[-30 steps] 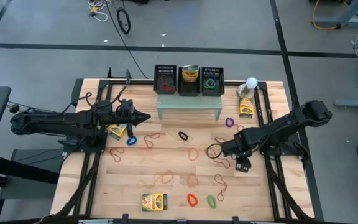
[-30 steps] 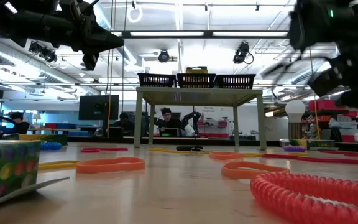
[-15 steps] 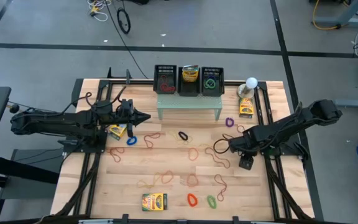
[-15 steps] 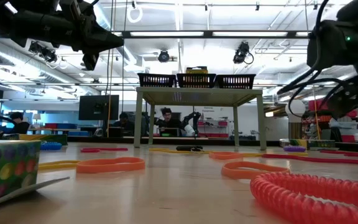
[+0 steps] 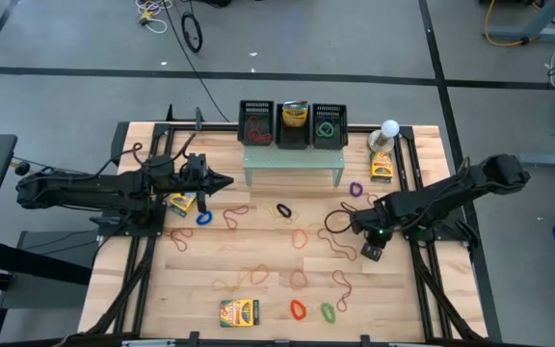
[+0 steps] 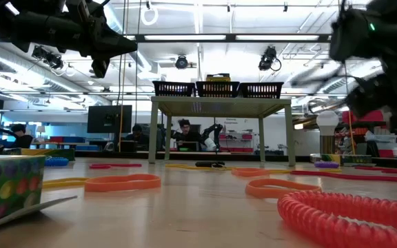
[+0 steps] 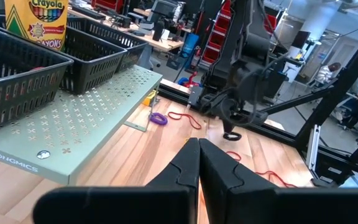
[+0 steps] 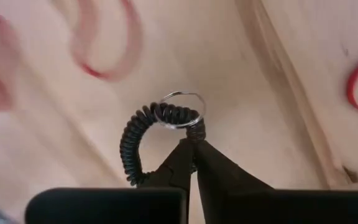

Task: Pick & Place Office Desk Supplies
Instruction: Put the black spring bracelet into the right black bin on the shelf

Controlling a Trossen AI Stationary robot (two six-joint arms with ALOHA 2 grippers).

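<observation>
My right gripper (image 8: pixel 192 142) is shut on a black coiled loop (image 8: pixel 134 140) that carries a thin silver ring (image 8: pixel 182 109). In the high view it is right of the table's middle (image 5: pixel 356 225). My left gripper (image 5: pixel 227 181) hovers shut and empty above the table's left part, next to a crayon box (image 5: pixel 182 202). Coloured loops lie scattered flat on the wood, among them a black one (image 5: pixel 284 208), an orange one (image 5: pixel 298 308) and a green one (image 5: pixel 329 311). Two more crayon boxes lie flat, one near the front edge (image 5: pixel 240 312) and one at the far right (image 5: pixel 382 170). My right gripper pinches the black coil between its two fingertips, at the stretch of coil right beside the silver ring (image 8: pixel 188 124). The rest of the coil curves away past the fingers. From the left wrist view the coil (image 7: pixel 229 121) hangs below the gripper; whether its low end touches the wood I cannot tell.
A pale green perforated stand (image 5: pixel 294 169) at the far middle carries three black baskets (image 5: pixel 256 123); the middle one holds a crayon box (image 5: pixel 295 115). A white ball-topped object (image 5: pixel 390 128) stands at the far right. Black frame rails (image 5: pixel 422 280) run along both table sides.
My right arm has shifted a little toward the table's far right and then back toward the left, and it shows blurred in the low view. The black coil by its fingertips has moved slightly toward the far edge with it. My left arm has kept still.
</observation>
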